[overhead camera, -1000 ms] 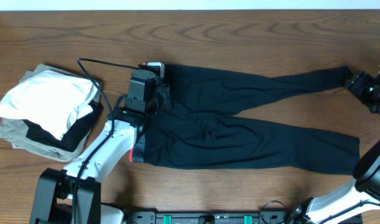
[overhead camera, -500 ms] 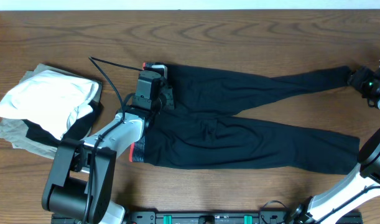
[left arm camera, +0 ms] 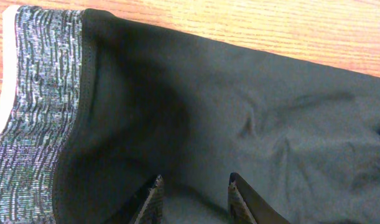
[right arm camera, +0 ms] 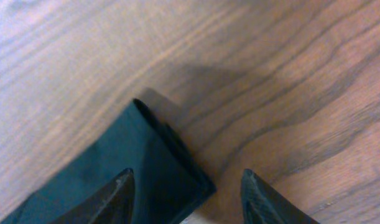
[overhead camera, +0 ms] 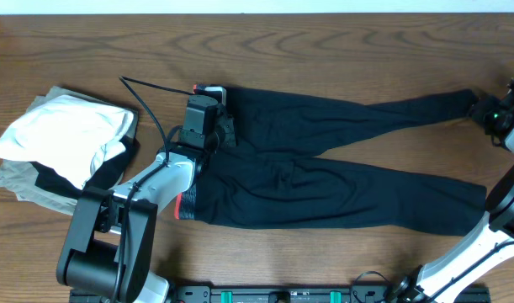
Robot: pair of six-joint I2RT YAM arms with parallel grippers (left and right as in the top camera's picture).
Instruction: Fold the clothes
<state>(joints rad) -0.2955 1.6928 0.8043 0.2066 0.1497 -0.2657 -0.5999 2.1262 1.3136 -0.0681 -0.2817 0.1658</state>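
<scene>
Plainly, the trousers (overhead camera: 324, 181) lie flat across the middle of the overhead frame, waistband (left arm camera: 43, 93) at the left and legs running to the right edge, probably spread so a fold can start from both ends; the left gripper (left arm camera: 194, 190) sits just inside the waistband's upper corner, fingers part-way apart above black fabric; they are not pinching it, as the tips show at the bottom of the wrist view; the right gripper (right arm camera: 186, 183) stands open astride the upper leg's cuff (right arm camera: 158, 149), not yet clamping it, likely lining up to lift that end; at far left a white shirt (overhead camera: 63, 135) tops a khaki garment (overhead camera: 8, 177), the pile's lower layers mostly hidden.
</scene>
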